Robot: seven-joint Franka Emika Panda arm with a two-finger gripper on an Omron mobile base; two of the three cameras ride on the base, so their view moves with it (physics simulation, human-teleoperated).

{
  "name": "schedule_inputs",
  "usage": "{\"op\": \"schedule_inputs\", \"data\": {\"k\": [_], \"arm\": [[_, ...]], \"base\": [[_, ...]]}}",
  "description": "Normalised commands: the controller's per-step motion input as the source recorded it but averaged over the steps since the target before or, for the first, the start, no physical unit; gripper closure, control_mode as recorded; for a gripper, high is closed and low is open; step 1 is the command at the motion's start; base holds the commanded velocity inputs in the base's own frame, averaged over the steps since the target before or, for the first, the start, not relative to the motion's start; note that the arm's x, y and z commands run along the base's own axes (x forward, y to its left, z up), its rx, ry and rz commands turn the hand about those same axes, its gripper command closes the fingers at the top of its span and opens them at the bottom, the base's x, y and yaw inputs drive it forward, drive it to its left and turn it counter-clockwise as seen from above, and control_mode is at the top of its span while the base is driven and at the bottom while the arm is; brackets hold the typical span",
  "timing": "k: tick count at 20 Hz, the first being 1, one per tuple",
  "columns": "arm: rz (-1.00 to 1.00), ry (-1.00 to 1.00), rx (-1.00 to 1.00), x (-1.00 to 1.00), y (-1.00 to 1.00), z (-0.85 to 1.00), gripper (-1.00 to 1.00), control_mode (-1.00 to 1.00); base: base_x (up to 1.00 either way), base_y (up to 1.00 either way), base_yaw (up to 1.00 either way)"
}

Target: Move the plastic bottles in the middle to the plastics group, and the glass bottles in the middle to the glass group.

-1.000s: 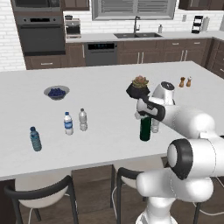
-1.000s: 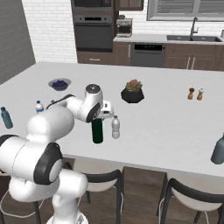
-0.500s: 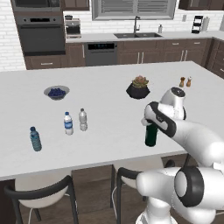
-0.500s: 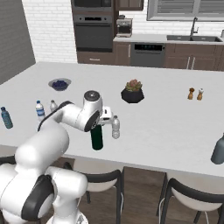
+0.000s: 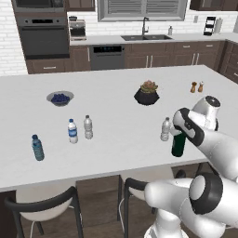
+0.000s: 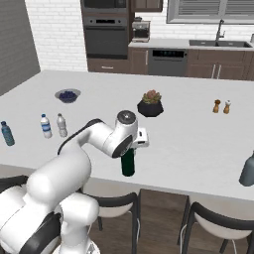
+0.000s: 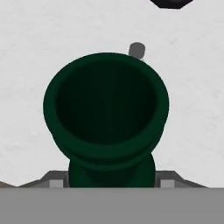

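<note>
On the white desk [image 5: 116, 116], seen from the left base view and read left to right: a blue-tinted, blue-capped bottle [image 5: 37, 148] stands at nine o'clock near the front edge. Toward one o'clock of it sits a small bowl of dark berries [image 5: 60, 97]. Next come a blue-labelled bottle [image 5: 72, 131] and, just beside it at its three o'clock, a clear grey-capped bottle [image 5: 88, 128]. Past the middle, at twelve o'clock, a dark pot with a plant [image 5: 147, 93] sits further back. A second clear bottle [image 5: 165, 129] stands at about five o'clock from the pot. Just beside it, at its four o'clock, the dark green bottle [image 5: 178, 144] stands upright near the desk's front edge, with the claw [image 5: 179, 131] over its neck. The hand view looks straight down into the green bottle's open mouth; the claw grips its neck from both sides. Far right, at one o'clock, two small shakers [image 5: 197, 87] stand together.
</note>
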Motion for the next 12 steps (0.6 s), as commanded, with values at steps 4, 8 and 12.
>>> {"op": "schedule_inputs", "data": {"k": [4, 8, 12], "arm": [[0.0, 0.0, 0.0, -0.05, -0.79, 0.17, 1.0, -1.0], [0.0, 0.0, 0.0, 0.0, -0.71, 0.31, 1.0, -1.0], [0.0, 0.0, 0.0, 0.0, -0.73, 0.38, 1.0, -1.0]], "base": [[0.0, 0.0, 0.0], [0.0, 0.0, 0.0], [0.0, 0.0, 0.0]]}}
